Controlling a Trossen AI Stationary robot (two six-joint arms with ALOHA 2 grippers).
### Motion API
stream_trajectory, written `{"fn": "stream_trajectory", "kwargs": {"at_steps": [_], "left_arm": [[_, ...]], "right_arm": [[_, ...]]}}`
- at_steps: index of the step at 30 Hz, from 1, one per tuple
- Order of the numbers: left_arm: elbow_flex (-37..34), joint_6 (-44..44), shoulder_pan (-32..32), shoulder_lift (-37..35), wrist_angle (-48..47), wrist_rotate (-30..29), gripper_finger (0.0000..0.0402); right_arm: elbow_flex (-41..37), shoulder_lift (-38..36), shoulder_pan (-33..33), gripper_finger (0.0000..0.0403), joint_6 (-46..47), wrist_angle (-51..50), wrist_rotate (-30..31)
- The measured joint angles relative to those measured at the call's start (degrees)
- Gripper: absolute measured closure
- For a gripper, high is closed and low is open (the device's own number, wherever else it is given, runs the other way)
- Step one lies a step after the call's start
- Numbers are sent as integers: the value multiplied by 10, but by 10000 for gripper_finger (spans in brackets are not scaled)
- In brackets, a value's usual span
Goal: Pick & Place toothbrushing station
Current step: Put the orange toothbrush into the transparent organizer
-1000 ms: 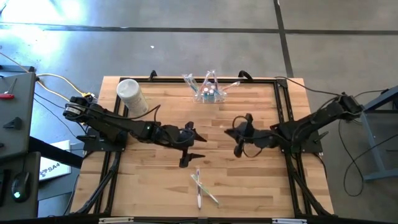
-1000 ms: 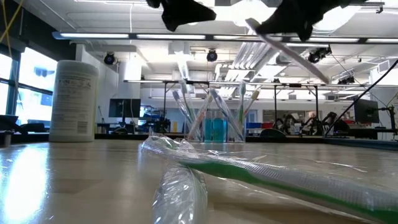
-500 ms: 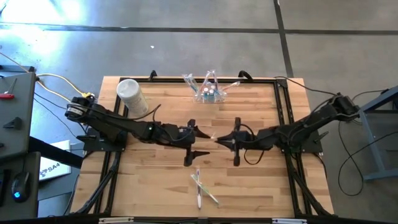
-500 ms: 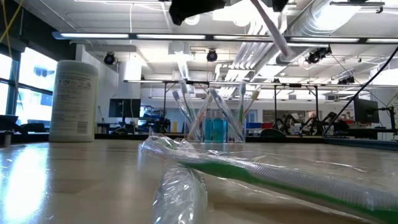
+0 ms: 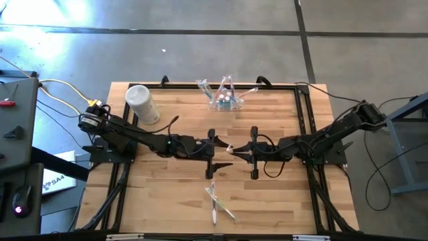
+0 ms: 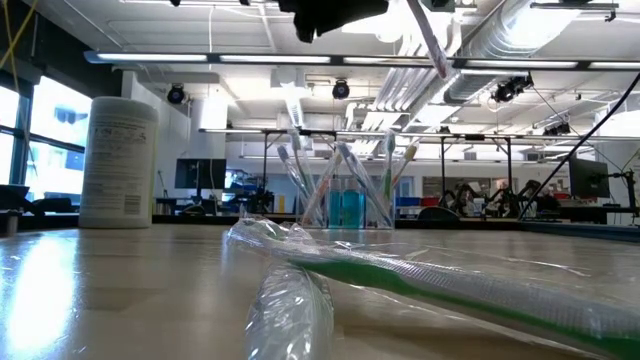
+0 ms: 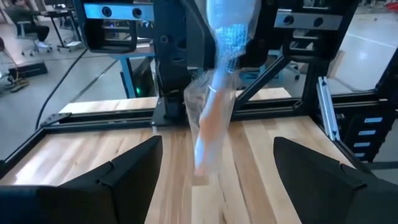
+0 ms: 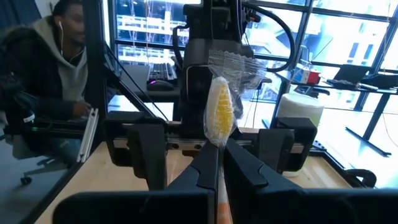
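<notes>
The toothbrushing station (image 5: 226, 99), a clear holder with several toothbrushes in it, stands on the table at the middle of the far edge; the low view shows it too (image 6: 345, 205). Above the table's middle my right gripper (image 5: 234, 151) is shut on a toothbrush in a clear wrapper (image 8: 219, 115), which stands upright. My left gripper (image 7: 214, 180) is open. Its fingers stand on either side of the wrapped toothbrush's free end (image 7: 214, 118) without touching it. My right gripper pinches the wrapped toothbrush's handle (image 8: 219, 171) between its two shut fingers. The fingers reach in level from the table's right and lie across the toothbrush. The yellow head end (image 8: 219, 106) sticks up above the fingertips, and the toothbrush is clear of the table.
A white canister (image 5: 142, 104) stands at the far left of the table. Wrapped toothbrushes (image 5: 215, 201) lie crossed near the front edge, right before the low camera (image 6: 400, 270). Beyond the table a person sits at a desk (image 8: 43, 81).
My right gripper has gone toward the table's left and turned level, so the wrapped toothbrush now stands upright in front of my left gripper. My left gripper has gone toward the table's right, still open, until its fingers stand around the toothbrush's free end.
</notes>
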Motion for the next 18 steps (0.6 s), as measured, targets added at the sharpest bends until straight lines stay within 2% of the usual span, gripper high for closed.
{"fn": "stream_trajectory", "kwargs": {"at_steps": [14,18], "left_arm": [[1,42,0,43,112,-20,99],[1,46,1,43,134,-24,120]], "right_arm": [[0,0,0,399,-11,8,-14],[0,0,0,399,-11,8,-14]]}}
